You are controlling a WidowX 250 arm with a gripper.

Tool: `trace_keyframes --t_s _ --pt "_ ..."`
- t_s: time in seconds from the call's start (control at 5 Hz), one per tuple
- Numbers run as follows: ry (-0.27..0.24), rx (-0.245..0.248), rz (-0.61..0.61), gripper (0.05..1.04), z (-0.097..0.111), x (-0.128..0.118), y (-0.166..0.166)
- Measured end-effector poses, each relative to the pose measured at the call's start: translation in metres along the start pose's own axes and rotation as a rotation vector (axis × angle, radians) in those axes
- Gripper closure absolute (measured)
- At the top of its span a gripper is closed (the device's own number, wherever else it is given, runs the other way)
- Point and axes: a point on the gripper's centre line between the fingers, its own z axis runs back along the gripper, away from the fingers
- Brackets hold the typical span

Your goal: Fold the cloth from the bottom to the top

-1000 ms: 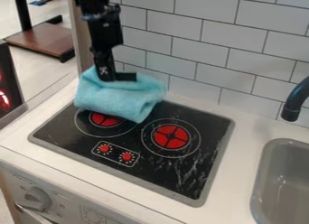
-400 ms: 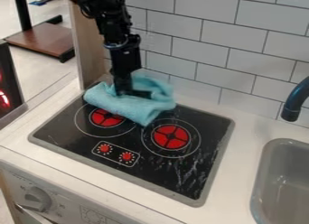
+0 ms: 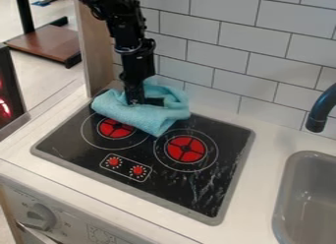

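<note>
The black gripper [image 3: 146,101] points down into the upper middle of the blue cloth, at the back left of the stovetop; whether it holds any fabric cannot be made out. The light blue cloth [image 3: 141,117] lies folded and bunched over the rear left part of the black stovetop [image 3: 85,149], its front edge forming a thick rounded roll and its back part rising behind the gripper. It covers the rear edge of the left burner [image 3: 115,130].
The right burner [image 3: 186,148] and two red knobs are in front of the cloth. A tiled wall [image 3: 216,46] stands close behind. At the right are a grey sink [image 3: 315,189] and a dark faucet [image 3: 320,110]; a wooden panel [image 3: 98,51] rises at the back left.
The gripper has moved right and lower, toward the stovetop. The cloth has shifted right and settled lower, its back part now spread behind the gripper. Little has changed since the second frame.
</note>
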Motion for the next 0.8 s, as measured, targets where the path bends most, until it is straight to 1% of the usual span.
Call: trace_keyframes --t_s 0.2,0.4,0.6,0.8 --pt "0.001 -0.008 0.012 0.627 0.001 0.000 -0.001" --pt "-0.009 -0.036 0.029 0.393 0.012 0.001 -0.010" --pt "-0.017 -0.049 0.033 0.118 0.027 0.003 -0.014" --pt "-0.048 -0.050 0.037 0.067 0.056 0.009 -0.018"
